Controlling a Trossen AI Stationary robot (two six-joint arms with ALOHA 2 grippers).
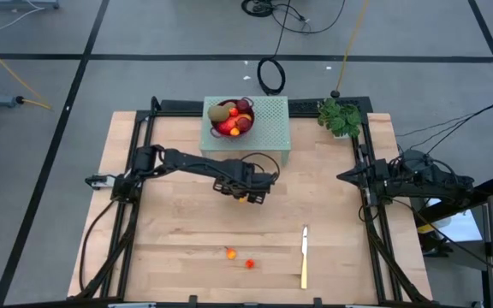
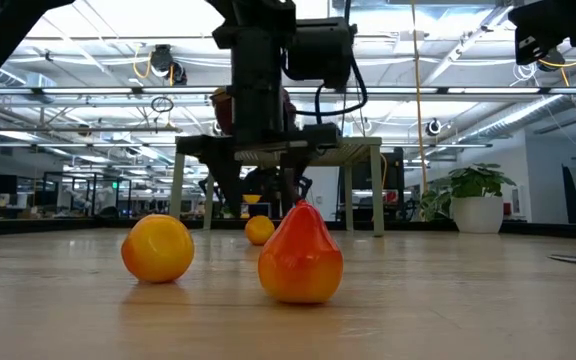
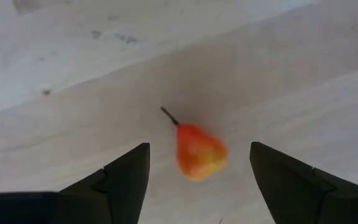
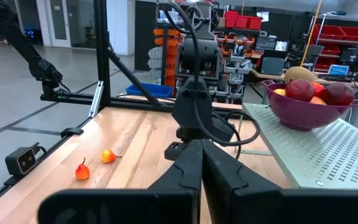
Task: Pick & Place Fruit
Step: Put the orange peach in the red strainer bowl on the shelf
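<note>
Wooden tabletop [image 1: 178,231] in a big open lab, purple wire bowl [image 1: 231,122] already loaded with fruit sitting on the perforated stand [image 1: 268,128] at the far side. Left gripper [image 1: 248,190] hangs mid-table just near of that stand, jaws spread apart with a small orange pear-shaped fruit [image 3: 199,151] lying on the wood between them, not touching either finger, stem pointing away. Nothing is gripped yet as far as I can see. Two more little pieces, an orange pear [image 1: 231,253] and a red pear [image 1: 250,263], sit well apart from it toward the near edge, with the yellow-handled knife [image 1: 304,257] off to their right.

Right gripper [image 4: 201,163] is shut, parked over at the right edge, holding nothing.

What worries me: that pear is tiny, rounded and lying on its side, though centred between the fingers. If the jaws close off-centre, one finger hits first and it'll probably roll or squirt out sideways.
</note>
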